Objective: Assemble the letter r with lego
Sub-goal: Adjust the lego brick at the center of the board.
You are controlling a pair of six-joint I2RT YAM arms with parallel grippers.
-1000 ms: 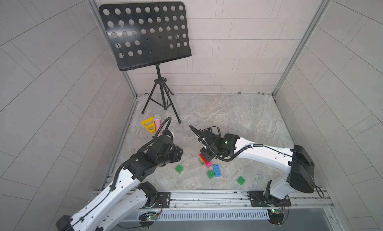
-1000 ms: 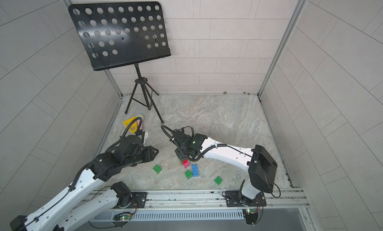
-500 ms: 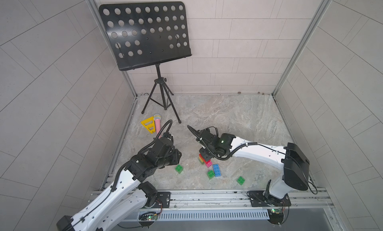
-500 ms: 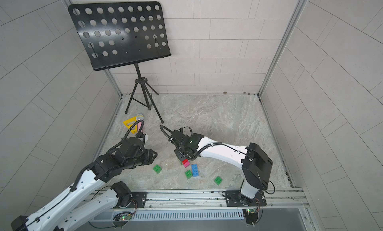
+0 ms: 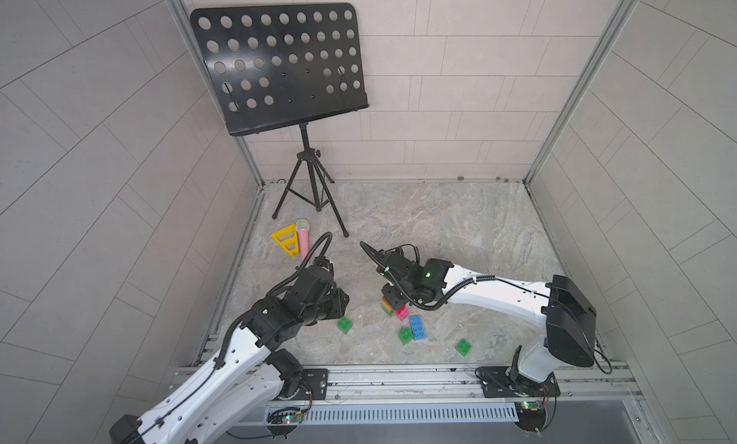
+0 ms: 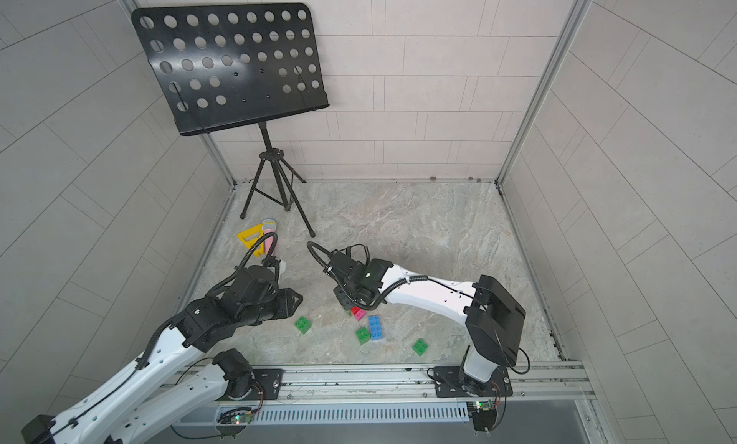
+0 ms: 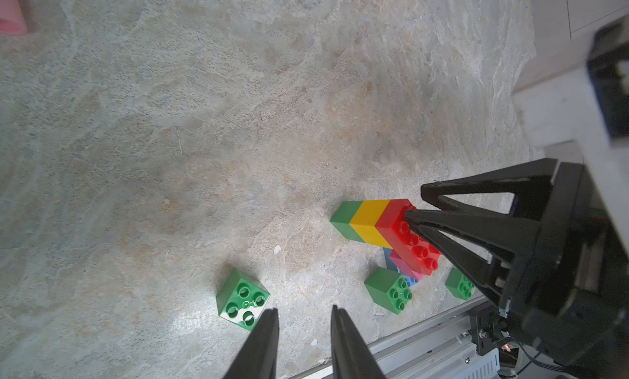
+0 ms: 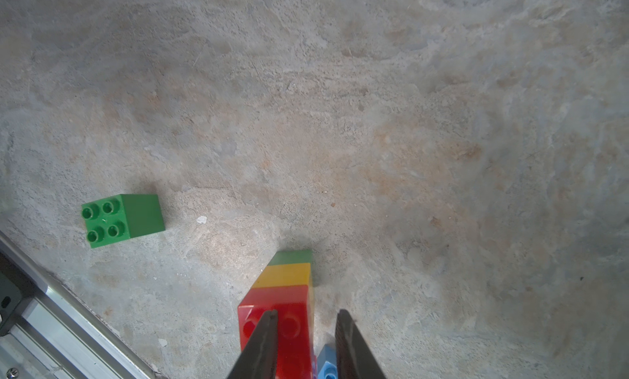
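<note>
A lego stack stands on the floor: green (image 7: 345, 219) at the bottom, yellow (image 7: 369, 224) on it, the longer red brick (image 7: 413, 241) on top. My right gripper (image 7: 415, 203) hovers over it, open; one fingertip (image 8: 270, 317) rests on the red studs and the other is past the brick's edge. A pink brick (image 5: 402, 312) and the blue brick (image 5: 417, 327) lie beside the stack. Three green bricks (image 5: 344, 325) (image 5: 406, 335) (image 5: 464, 347) lie loose. My left gripper (image 7: 304, 310) is open and empty, just beside the leftmost green brick (image 7: 243, 300).
A black music stand (image 5: 279, 67) on a tripod (image 5: 309, 191) fills the back left corner. A yellow triangle (image 5: 286, 240) and a pink toy microphone (image 5: 303, 238) lie by the left wall. A metal rail (image 5: 399, 376) runs along the front edge.
My right gripper has shifted a little left over the stack and its jaws have narrowed. The left arm has drawn back slightly toward the front.
</note>
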